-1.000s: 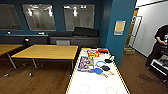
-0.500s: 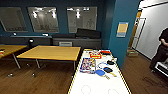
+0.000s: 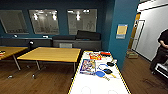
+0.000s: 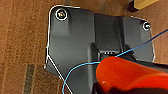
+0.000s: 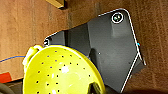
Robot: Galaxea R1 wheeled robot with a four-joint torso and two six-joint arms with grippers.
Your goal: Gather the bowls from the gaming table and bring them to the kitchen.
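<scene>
On the white counter [image 3: 100, 85] paddles [image 3: 100, 74], a box [image 3: 88, 66] and packets [image 3: 95, 56] are laid.

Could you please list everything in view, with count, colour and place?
Gaming table: one, white top with yellow-black rim, lower middle of the head view.
Paddles: blue and black, on the gaming table.
Printed sheets: colourful, on the gaming table's far half.
Wooden tables: light wood, left of the gaming table.
Sofa: dark, along the teal wall.
Person: one, dark clothes, far right.
Orange-red bowl: one, close in the left wrist view, above brown floor.
Yellow-green bowl: one, dotted with small holes, close in the right wrist view.
</scene>
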